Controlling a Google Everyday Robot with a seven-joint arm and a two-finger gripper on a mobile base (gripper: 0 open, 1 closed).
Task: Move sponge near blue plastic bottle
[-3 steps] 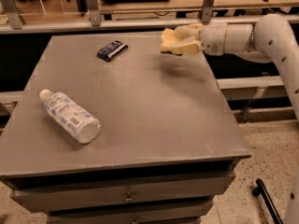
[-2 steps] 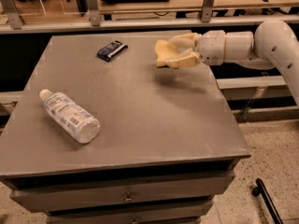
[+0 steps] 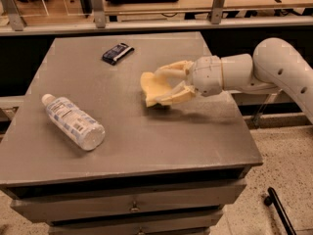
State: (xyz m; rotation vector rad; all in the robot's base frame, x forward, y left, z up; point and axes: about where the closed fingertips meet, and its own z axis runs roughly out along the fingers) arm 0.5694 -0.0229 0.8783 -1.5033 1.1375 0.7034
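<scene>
The gripper (image 3: 164,87), clamped on the sponge (image 3: 152,85) well apart from the bottle (image 3: 73,121), seems mid-carry and next must travel closer to the bottle.

Sponge (image 3: 150,83) in tool (image 3: 153,89) over table (image 3: 146,146) centre; bottle (image 3: 73,121) left, wrapper (image 3: 117,53) behind

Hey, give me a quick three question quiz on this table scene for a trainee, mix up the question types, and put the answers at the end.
1. True or false: the blue plastic bottle stands upright on the table.
2. The dark wrapper lies: A) against the bottle's cap, B) near the table's back edge, C) under the gripper.
3. What does the gripper, just right of the table's middle, hold?
Key: 1 false, it lies on its side. 2 B. 3 the sponge.
</scene>
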